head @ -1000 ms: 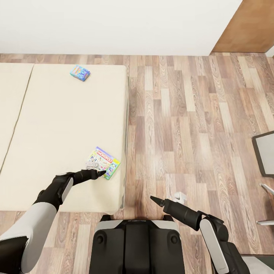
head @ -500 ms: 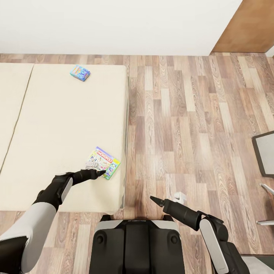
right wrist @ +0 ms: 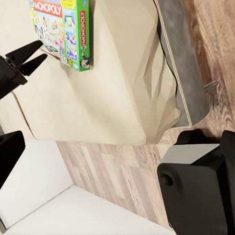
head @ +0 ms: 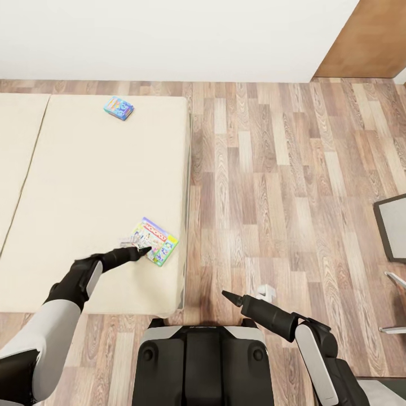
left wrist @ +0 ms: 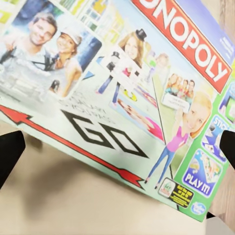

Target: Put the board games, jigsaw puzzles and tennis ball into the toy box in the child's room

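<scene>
- Left end effector [head: 145,250] reaching over the near corner of the white-green board game [head: 153,241], fingers apart either side of the box in the left wrist view, nothing gripped yet.
- Box lying flat on the beige bed [head: 84,186], close to the mattress edge nearest the floor [head: 282,169], a Monopoly cover plainly readable [left wrist: 122,98].
- Likely handling: stiff cardboard, light, glossy lid probably slick (judged from the printed sheen); too broad to span across its face, so best pinched at a thin edge or corner, ideally the side nearest the mattress edge.
- Risk judged: lid sliding off its base if lifted by the top alone.
- Counted on the bed: two board games, this one and a smaller blue box [head: 118,107] well apart near the wall [head: 169,39].
- Right end effector [head: 225,294] hanging over the floor beside the bed, empty, fingertips parted in the right wrist view.
- Toy box, puzzles, ball: none to count here.
</scene>
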`<state>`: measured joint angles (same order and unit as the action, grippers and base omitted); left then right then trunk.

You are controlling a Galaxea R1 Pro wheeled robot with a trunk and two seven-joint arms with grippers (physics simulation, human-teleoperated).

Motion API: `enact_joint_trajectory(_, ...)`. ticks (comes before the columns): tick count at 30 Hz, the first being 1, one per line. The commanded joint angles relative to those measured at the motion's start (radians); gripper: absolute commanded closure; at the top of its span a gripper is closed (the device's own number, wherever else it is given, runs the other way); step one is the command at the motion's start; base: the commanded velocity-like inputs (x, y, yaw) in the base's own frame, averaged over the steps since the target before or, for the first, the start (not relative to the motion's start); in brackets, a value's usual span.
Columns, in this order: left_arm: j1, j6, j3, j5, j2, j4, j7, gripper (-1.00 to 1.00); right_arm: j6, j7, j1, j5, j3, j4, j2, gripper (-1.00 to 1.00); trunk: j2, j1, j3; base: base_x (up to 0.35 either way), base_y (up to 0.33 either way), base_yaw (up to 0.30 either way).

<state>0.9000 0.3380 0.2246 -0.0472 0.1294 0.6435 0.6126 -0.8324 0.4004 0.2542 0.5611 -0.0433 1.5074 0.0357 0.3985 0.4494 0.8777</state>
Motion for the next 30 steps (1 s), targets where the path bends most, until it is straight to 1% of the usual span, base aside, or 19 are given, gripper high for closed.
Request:
enact_joint_trajectory(1, 0.0, 0.008, 0.006, -0.005, -0.001, 0.003, 0.007, -1.0, -0.007, 0.005, 0.0, -0.002, -0.002, 0.001, 0.001, -1.0, 0.002, 0.001, 0.001, 0.0, 0.0, 0.0)
enact_joint_trajectory(6, 0.0, 0.007, 0.007, -0.005, -0.003, 0.011, 0.0, -1.0, -0.007, 0.005, 0.0, -0.003, -0.001, 0.001, 0.001, -1.0, 0.002, 0.001, 0.001, 0.0, 0.0, 0.0)
enact_joint_trajectory(11, 0.005, 0.007, 0.006, -0.004, -0.008, 0.013, -0.055, -1.0, -0.007, 0.005, 0.0, -0.002, -0.001, 0.001, 0.001, -1.0, 0.002, 0.001, 0.001, 0.0, 0.0, 0.0)
enact_joint_trajectory(15, 0.017, 0.014, 0.004, -0.007, -0.03, 0.013, -0.099, -1.0, -0.007, 0.004, 0.0, -0.003, -0.002, 0.001, 0.001, -1.0, 0.002, 0.001, 0.001, 0.0, 0.0, 0.0)
enact_joint_trajectory(16, 0.018, 0.015, 0.004, -0.007, -0.032, 0.013, -0.108, -1.0, -0.007, 0.003, 0.0, -0.003, -0.002, 0.001, 0.001, -1.0, 0.002, 0.001, 0.001, 0.0, 0.0, 0.0)
enact_joint_trajectory(20, 0.033, 0.027, 0.001, -0.007, -0.036, 0.013, -0.177, -1.0, -0.007, -0.024, 0.0, -0.002, -0.003, 0.001, 0.001, -1.0, 0.002, 0.001, 0.001, 0.0, 0.0, 0.0)
enact_joint_trajectory(23, 0.039, 0.029, 0.001, -0.008, -0.036, 0.013, -0.19, -1.0, 0.0, -0.042, 0.0, -0.002, -0.002, 0.001, 0.001, -1.0, 0.002, 0.001, 0.001, 0.0, 0.0, 0.0)
enact_joint_trajectory(27, 0.041, 0.029, 0.001, -0.008, -0.034, 0.013, -0.195, -1.0, 0.06, -0.051, 0.0, -0.001, 0.001, 0.001, 0.0, -1.0, 0.002, 0.001, 0.001, 0.0, 0.0, 0.0)
enact_joint_trajectory(30, 0.042, 0.026, 0.001, -0.008, -0.032, 0.013, -0.196, -1.0, 0.079, -0.052, 0.0, 0.0, 0.002, 0.001, -0.001, -1.0, 0.002, 0.001, 0.001, 0.0, 0.0, 0.0)
